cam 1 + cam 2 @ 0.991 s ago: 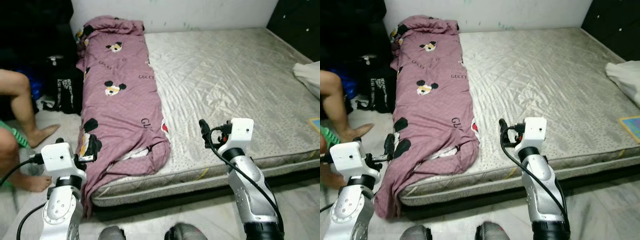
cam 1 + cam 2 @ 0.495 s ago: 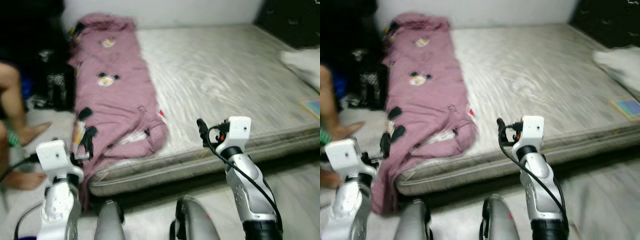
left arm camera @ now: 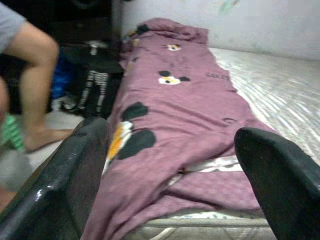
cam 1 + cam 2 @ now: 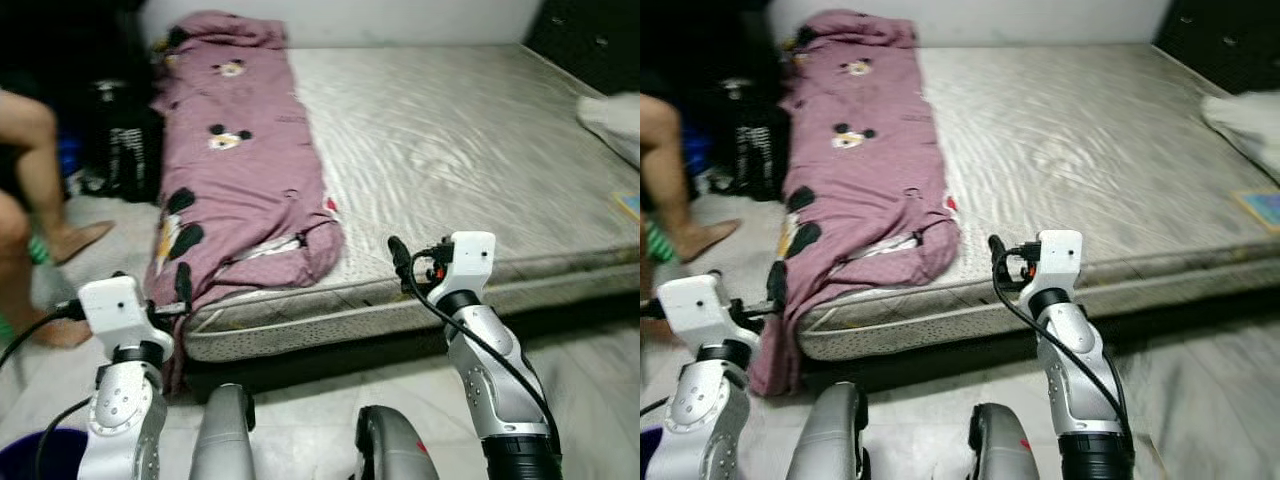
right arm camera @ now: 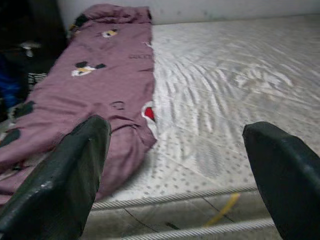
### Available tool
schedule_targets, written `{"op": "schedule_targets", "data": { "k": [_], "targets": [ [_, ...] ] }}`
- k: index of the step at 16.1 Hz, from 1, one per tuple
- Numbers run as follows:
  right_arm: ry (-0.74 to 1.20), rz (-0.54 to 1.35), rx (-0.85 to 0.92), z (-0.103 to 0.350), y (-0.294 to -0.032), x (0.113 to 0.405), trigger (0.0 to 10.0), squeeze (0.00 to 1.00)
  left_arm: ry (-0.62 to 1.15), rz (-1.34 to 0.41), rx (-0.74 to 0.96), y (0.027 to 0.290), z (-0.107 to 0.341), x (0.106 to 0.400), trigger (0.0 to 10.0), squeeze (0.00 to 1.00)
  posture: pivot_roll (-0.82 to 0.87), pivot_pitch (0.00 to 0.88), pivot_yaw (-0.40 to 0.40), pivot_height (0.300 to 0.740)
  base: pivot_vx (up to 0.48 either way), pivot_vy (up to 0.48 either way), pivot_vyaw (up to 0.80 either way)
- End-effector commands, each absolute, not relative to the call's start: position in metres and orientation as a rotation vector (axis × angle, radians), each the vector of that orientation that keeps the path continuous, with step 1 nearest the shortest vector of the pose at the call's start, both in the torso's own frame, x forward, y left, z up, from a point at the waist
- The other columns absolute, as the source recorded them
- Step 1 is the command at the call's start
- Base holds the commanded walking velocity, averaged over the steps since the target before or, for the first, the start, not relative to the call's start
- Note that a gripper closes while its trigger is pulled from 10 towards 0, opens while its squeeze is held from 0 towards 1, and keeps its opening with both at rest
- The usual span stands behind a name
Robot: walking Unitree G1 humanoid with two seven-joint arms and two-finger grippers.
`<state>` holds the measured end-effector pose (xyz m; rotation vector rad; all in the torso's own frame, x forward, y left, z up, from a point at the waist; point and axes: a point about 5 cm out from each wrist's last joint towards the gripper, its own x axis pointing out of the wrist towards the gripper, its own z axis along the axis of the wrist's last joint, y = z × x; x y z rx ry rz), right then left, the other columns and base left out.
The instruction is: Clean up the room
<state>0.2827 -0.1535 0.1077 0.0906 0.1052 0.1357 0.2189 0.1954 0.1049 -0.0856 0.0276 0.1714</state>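
A mauve blanket [image 4: 245,170] printed with cartoon mice lies lengthwise along the left side of a bare grey mattress [image 4: 470,150]. Its near end hangs over the mattress's front left corner. My left gripper [image 4: 182,288] hovers in front of that hanging end, short of the bed; the left wrist view shows its fingers [image 3: 75,175] wide open with nothing between them. My right gripper [image 4: 395,258] is raised before the mattress's front edge, right of the blanket's end. Its fingers [image 5: 65,170] are open too and hold nothing.
A person's bare legs [image 4: 40,170] stand on the floor left of the bed, beside a black bag [image 4: 125,150]. A white cloth [image 4: 610,115] and a colourful flat item [image 4: 630,203] lie at the mattress's right edge. A blue bucket [image 4: 20,468] sits near my left side. My knees [image 4: 225,440] show below.
The whole view has shifted as I crouch down: the bed sits higher in the picture and my knees have come into view. Both grippers keep the same open, empty pose.
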Motion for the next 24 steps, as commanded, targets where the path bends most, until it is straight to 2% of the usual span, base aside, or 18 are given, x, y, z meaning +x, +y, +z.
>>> {"op": "schedule_targets", "data": {
  "k": [1, 5, 11, 24],
  "targets": [
    [0.097, 0.137, 0.084, 0.1106, -0.154, 0.286, 10.0, 0.0, 0.001, 0.153, -0.089, 0.1937, 0.1107, 0.2212, 10.0, 0.0, -0.06, 0.04, -0.036, 0.636, 0.292, 0.0, 0.0],
    [0.096, 0.145, 0.084, 0.1109, -0.1526, 0.2874, 10.0, 0.0, 0.004, 0.149, -0.093, 0.1935, 0.1106, 0.2223, 10.0, 0.0, -0.06, 0.044, -0.036, 0.636, 0.218, 0.0, 0.0],
    [0.092, 0.155, 0.084, 0.1118, -0.1499, 0.2897, 10.0, 0.0, 0.002, 0.151, -0.105, 0.1964, 0.1108, 0.2264, 10.0, 0.0, -0.06, 0.043, -0.036, 0.636, 0.289, 0.0, 0.45],
    [0.098, 0.157, 0.086, 0.1098, -0.1492, 0.2917, 10.0, 0.0, 0.013, 0.149, -0.104, 0.1956, 0.1088, 0.2306, 10.0, 0.0, -0.06, 0.034, -0.035, 0.636, 0.378, 0.0, 0.0]
  ]
}}
